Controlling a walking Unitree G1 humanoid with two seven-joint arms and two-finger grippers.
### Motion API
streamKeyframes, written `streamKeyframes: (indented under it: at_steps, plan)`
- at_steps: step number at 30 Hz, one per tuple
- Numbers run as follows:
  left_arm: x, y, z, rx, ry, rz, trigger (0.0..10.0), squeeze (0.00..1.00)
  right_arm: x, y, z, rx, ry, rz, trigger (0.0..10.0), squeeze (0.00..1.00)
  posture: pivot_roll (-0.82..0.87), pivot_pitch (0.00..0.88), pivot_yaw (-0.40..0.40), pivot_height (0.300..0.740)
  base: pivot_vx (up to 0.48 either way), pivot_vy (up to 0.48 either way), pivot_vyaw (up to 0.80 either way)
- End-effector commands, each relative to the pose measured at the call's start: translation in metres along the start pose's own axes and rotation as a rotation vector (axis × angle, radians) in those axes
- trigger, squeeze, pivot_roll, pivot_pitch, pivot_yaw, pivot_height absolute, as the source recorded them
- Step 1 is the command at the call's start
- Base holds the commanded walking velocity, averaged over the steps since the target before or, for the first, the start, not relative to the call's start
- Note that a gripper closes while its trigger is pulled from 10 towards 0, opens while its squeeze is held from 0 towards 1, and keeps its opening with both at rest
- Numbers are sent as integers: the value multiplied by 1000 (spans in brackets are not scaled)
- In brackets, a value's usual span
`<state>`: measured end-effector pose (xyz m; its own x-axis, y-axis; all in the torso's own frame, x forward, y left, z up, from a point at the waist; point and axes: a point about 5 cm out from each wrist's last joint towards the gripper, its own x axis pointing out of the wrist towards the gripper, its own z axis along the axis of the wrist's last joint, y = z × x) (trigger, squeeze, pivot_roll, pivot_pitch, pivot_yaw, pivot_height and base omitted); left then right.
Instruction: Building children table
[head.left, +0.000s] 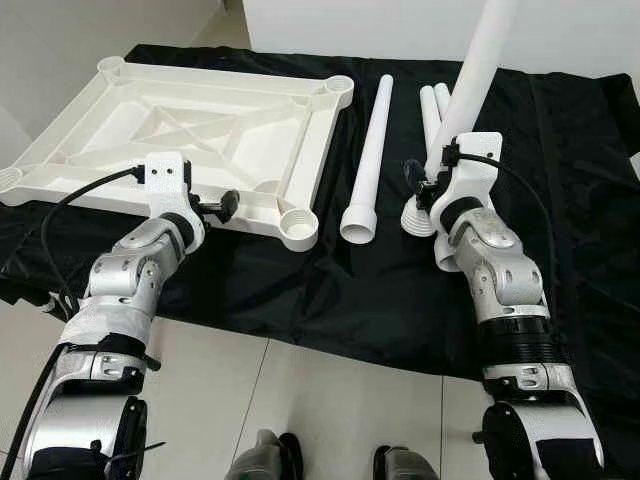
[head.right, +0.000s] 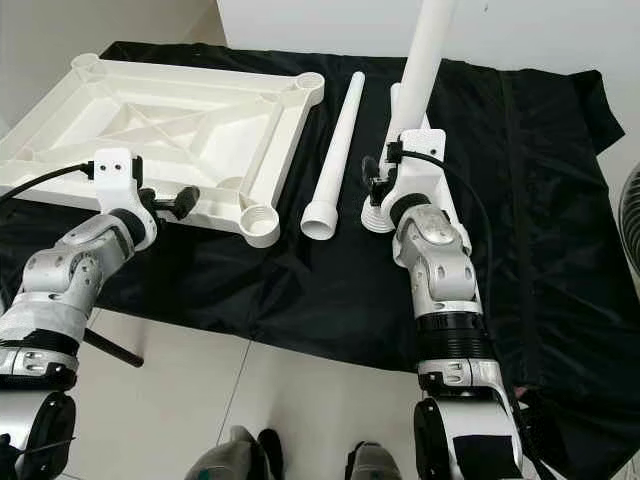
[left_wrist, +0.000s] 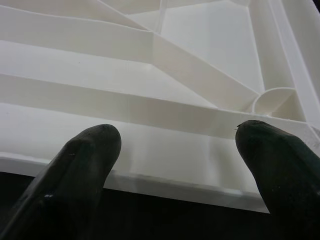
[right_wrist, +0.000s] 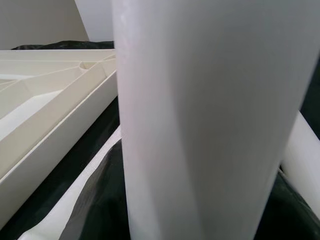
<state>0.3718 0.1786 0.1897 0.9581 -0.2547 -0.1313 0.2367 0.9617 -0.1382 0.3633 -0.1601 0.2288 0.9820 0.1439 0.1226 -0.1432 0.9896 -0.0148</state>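
Down on the black cloth (head.left: 330, 290) the white tabletop (head.left: 190, 130) lay upside down, ribs and corner sockets facing up, and the left gripper (head.left: 222, 206) sat right at its near edge. The left arm was bent at the elbow and reached forward and inward, wrist turned so the fingers pointed across toward the near right corner socket (head.left: 299, 226). From the left wrist view, the two black fingertips (left_wrist: 85, 150) stood well apart with the tabletop's near rim (left_wrist: 150, 170) lying just beyond them, nothing clamped between them. Over on the other side, the right arm rose nearly straight from the elbow, forearm leaning slightly inward, and the right gripper (head.left: 432, 172) was closed around a white table leg (head.left: 470, 80) held upright and tilted a touch away from the robot. In the right wrist view that leg (right_wrist: 200, 120) ran straight up between the fingers. Its flared, ribbed lower end (head.left: 418, 218) hung just below the fingers, close to the cloth; whether it touched could not be told. Just to the inner side of the right fingers, a second leg (head.left: 368, 160) lay flat on the cloth between the tabletop and the gripper, its open end (head.left: 358, 225) toward the robot. More legs (head.left: 434, 105) lay behind the held one.
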Motion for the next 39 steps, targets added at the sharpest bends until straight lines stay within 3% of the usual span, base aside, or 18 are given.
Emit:
streamKeyframes:
  at_steps: [1,6,8,15,17,21,23,30,35,39]
  plan:
    - [0,2,-2,9,2,9,10000,0,2,2,8,3,-39,-5,10000,0,-133,114,133,740,0,0,0]
    - [2,-3,-1,40,-8,-16,10000,0,2,2,9,17,-49,-12,10000,0,-129,109,130,740,0,0,0]
    - [2,-11,1,124,-29,-50,10000,0,0,5,11,38,-88,0,10000,0,-127,104,127,740,0,0,0]
    - [2,-12,3,162,-58,-40,10000,0,-1,10,15,48,-138,37,10000,0,-127,101,127,740,0,0,0]
    - [0,-16,6,185,-108,-38,10000,0,-5,15,22,53,-209,58,10000,0,-120,96,121,740,0,0,0]
    - [-2,-21,7,192,-162,-44,10000,0,-8,18,25,47,-260,72,10000,0,-119,95,118,740,0,0,0]
    - [-7,-24,9,187,-235,-35,10000,0,-11,20,26,53,-301,78,10000,0,-120,93,117,740,0,0,0]
    - [-12,-19,8,99,-284,34,10000,0,-18,19,26,56,-366,61,10000,0,-120,90,116,740,0,0,0]
    - [-14,-17,12,114,-322,74,10000,0,-19,19,21,48,-354,54,10000,0,-117,85,113,740,0,0,0]
    - [-14,-23,14,159,-359,97,10000,0,-19,18,17,34,-352,40,10000,0,-116,77,109,740,0,0,0]
